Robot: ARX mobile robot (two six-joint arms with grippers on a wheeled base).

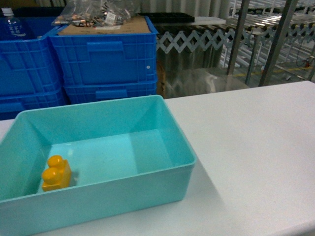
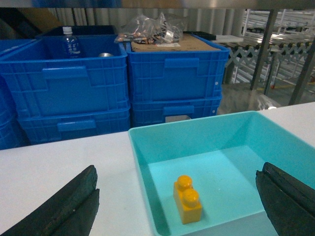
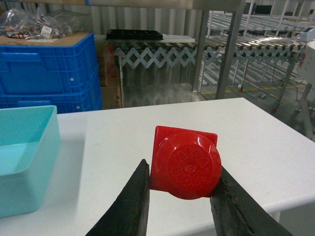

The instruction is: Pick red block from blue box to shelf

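Gripping one red block (image 3: 184, 163) between its fingers, stud toward the camera, the right pincer (image 3: 179, 196) hangs above the white counter (image 1: 256, 147). The left pincer (image 2: 177, 206) is spread wide over the blue box (image 1: 183, 167), which holds one yellow two-stud brick (image 1: 56, 173). Four dark blue crates (image 2: 174, 73) stand behind, steel shelf (image 3: 224, 44) uprights rightward.

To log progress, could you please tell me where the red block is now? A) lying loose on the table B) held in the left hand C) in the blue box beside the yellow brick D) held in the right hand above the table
D: the right wrist view shows the red block pinched in the right hand above the table; the blue box holds only the yellow brick.
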